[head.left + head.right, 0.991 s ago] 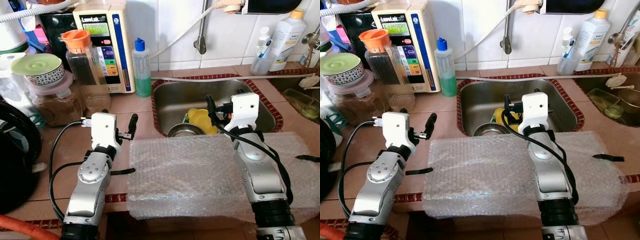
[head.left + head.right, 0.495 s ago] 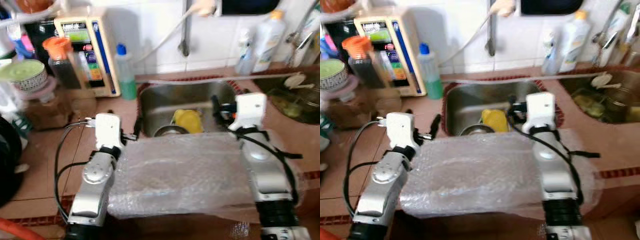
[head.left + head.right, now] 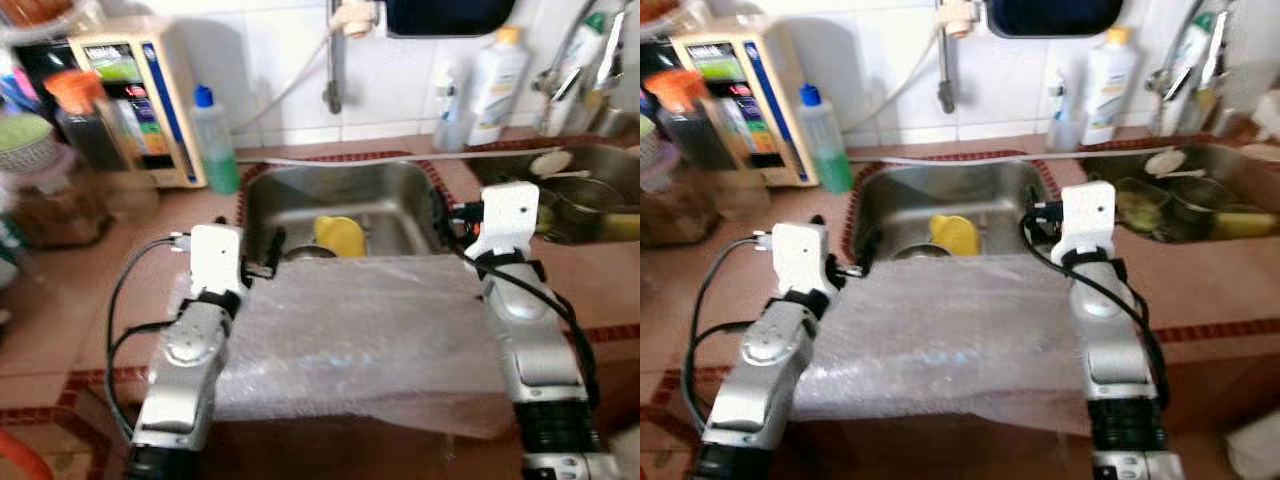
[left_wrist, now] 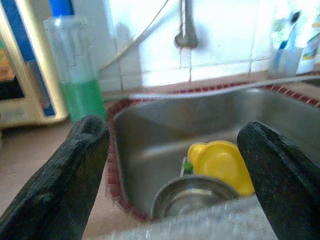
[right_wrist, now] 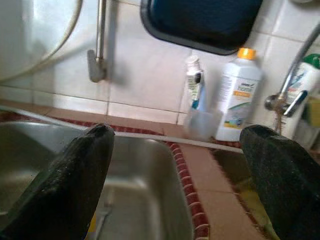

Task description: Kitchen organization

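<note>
A steel sink (image 3: 390, 195) is set into the brown tiled counter ahead of me. In it lie a yellow plastic piece (image 3: 338, 236) and a steel bowl (image 4: 192, 197). A sheet of bubble wrap (image 3: 360, 335) covers the counter's front edge between my arms. My left gripper (image 4: 175, 165) is open and empty, held over the sink's near left corner. My right gripper (image 5: 175, 170) is also open and empty, at the sink's right rim, facing the tiled wall.
A green soap bottle (image 3: 213, 140), a water machine (image 3: 135, 100) and jars (image 3: 75, 120) stand at the back left. A white bottle (image 3: 497, 70) and a toothbrush cup (image 3: 452, 110) stand behind the sink. A second basin (image 3: 585, 195) with dishes lies to the right.
The whole picture has shifted left and is blurred, so the camera has moved right along the counter. Both arms keep their pose over the bubble wrap, with the grippers still open.
</note>
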